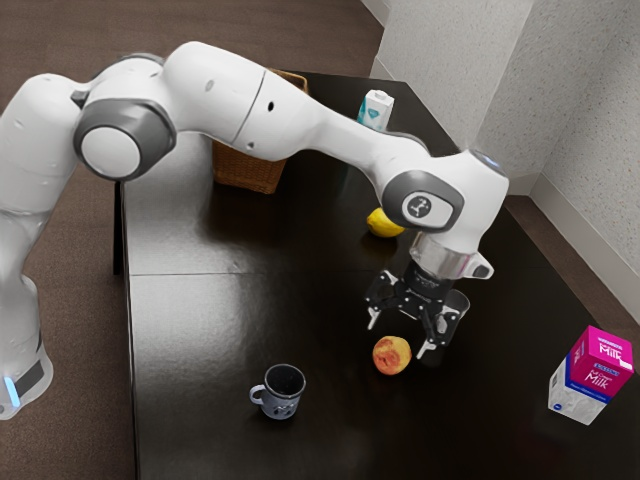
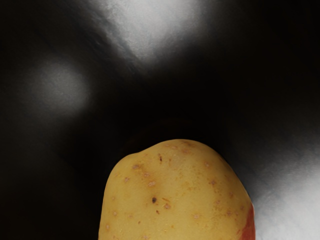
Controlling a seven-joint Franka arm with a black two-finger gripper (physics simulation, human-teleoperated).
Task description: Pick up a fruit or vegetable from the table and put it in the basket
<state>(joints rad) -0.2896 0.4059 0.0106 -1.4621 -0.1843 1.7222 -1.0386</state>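
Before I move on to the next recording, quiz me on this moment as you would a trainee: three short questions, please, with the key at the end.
1. True or false: the gripper is open, its fingers standing apart.
2. Which of these is nearest the gripper?
A) the basket
B) the red-and-yellow produce
C) the pink milk carton
3. Fill in: the handle of the mug points toward the exterior view's ____.

Key: 1 true; 2 B; 3 left.

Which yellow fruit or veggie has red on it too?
The rounder one by the open gripper; the lemon, farther from it, is just yellow.
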